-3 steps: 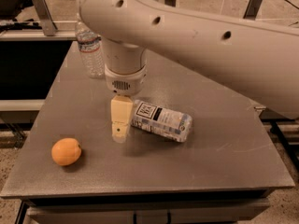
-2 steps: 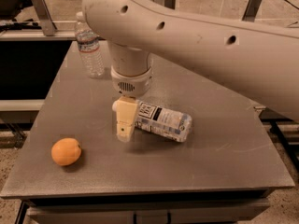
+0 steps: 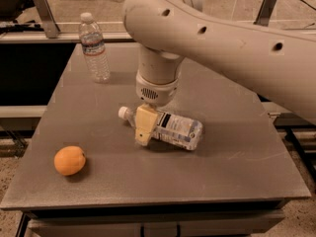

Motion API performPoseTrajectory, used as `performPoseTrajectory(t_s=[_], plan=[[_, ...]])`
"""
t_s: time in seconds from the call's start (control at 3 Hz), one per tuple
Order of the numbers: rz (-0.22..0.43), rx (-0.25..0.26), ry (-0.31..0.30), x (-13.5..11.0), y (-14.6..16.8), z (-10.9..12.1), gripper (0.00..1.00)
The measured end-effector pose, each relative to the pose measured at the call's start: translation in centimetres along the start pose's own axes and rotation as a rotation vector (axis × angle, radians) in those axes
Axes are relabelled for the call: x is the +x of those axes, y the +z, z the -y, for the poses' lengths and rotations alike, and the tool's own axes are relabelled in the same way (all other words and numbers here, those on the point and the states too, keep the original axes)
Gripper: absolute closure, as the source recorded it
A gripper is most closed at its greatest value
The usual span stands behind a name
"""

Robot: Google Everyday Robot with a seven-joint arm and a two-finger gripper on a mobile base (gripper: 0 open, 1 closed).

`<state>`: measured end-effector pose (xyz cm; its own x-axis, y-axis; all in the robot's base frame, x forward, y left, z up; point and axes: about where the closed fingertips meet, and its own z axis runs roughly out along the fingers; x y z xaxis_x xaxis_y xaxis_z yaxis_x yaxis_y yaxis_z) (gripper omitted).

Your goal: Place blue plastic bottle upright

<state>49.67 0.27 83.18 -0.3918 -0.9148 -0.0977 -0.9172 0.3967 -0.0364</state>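
Observation:
The blue plastic bottle [image 3: 178,130] lies on its side near the middle of the grey table [image 3: 232,177]. Its white cap [image 3: 122,112] points left, and its white and pale-blue label with a dark patch faces up. My gripper [image 3: 143,126] hangs straight down from the big white arm [image 3: 217,38]. Its cream-coloured tip sits over the bottle's neck and shoulder, just right of the cap, low at the table surface. It hides part of the bottle's neck.
A slimmer ribbed clear bottle [image 3: 95,46] stands upright at the table's back left. An orange [image 3: 69,160] rests near the front left. A metal rail runs behind the table, and the table's edges drop off at front and right.
My gripper has moved right, from beside the bottle's cap end to over its neck. The cap now shows to the left of the gripper. The bottle has stayed lying in place.

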Motion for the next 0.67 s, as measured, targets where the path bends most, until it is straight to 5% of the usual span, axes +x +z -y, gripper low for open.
performPoseTrajectory(t_s=[0.67], plan=[[0.08,-0.029,-0.021,-0.4,-1.1,0.6,0.72]])
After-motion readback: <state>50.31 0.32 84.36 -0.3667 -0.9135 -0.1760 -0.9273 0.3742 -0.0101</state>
